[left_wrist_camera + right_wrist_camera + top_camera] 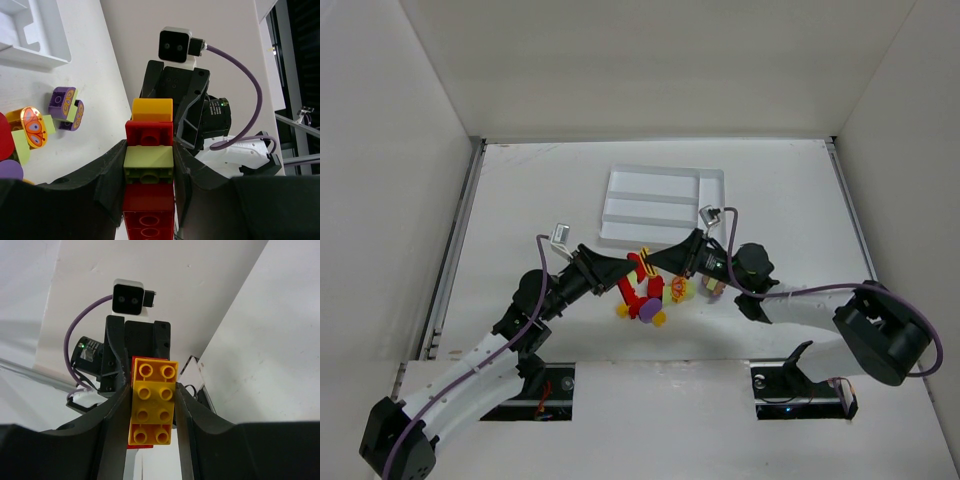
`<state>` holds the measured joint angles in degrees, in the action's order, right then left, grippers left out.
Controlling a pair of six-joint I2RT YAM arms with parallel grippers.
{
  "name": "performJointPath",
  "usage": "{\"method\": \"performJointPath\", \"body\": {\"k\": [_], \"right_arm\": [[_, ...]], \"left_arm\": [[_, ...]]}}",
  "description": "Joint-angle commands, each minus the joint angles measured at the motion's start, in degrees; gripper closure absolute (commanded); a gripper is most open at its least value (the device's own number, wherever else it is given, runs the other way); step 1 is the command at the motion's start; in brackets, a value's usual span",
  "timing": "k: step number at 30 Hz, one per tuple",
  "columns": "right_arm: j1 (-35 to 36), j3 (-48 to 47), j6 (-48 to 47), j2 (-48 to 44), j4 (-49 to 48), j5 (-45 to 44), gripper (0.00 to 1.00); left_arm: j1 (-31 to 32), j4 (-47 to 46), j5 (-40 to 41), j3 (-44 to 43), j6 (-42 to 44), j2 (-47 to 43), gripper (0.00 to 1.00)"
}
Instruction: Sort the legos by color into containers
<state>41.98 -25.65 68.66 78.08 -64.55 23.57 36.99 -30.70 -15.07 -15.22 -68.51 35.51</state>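
Between the two tools, one brick stack (pixel 642 272): left tool (pixel 149 161) pinches its lime-and-red end, right tool (pixel 152 397) clamps the yellow brick (pixel 155 377). Tray (pixel 650 186) beyond them (every slot bare); loose legos (pixel 650 308) beside. Nothing sorted yet.

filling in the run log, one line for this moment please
left fingers: shut on brick stack | right fingers: shut on yellow brick | tray: no bricks seen

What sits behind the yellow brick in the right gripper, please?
A red brick, only its edge showing; the yellow brick hides the rest of the stack in the left gripper.
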Motion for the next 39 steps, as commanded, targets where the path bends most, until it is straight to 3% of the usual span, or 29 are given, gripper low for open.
{"method": "performJointPath", "body": {"k": [1, 15, 21, 26, 30, 39], "right_arm": [[-5.1, 0.3, 0.9, -1.7, -4.7, -4.1, 0.63], [-9.3, 0.0, 2.4, 0.6, -5.4, -3.3, 0.66], [-15.2, -2.6, -9.1, -1.0, 13.6, -9.8, 0.65], [-15.9, -9.8, -25.3, -2.7, 39.5, -31.2, 0.64], [-14.8, -15.0, -31.3, 1.5, 44.9, -40.5, 0.64], [-15.2, -21.7, -33.3, 11.5, 48.4, -46.0, 0.62]], "left_arm": [[-1.7, -4.4, 1.6, 0.3, -0.4, -1.1, 0.87], [-2.0, -4.7, 1.4, 0.5, -0.4, -0.7, 0.9], [-2.1, -4.8, 2.1, -1.3, 0.6, 2.7, 0.9], [-1.6, -6.7, 2.2, -3.2, 2.2, 7.1, 0.89], [-1.4, -9.9, 1.6, -4.0, 2.2, 9.8, 0.88], [-0.5, -13.0, 0.7, -4.6, 2.2, 13.2, 0.88]]}}
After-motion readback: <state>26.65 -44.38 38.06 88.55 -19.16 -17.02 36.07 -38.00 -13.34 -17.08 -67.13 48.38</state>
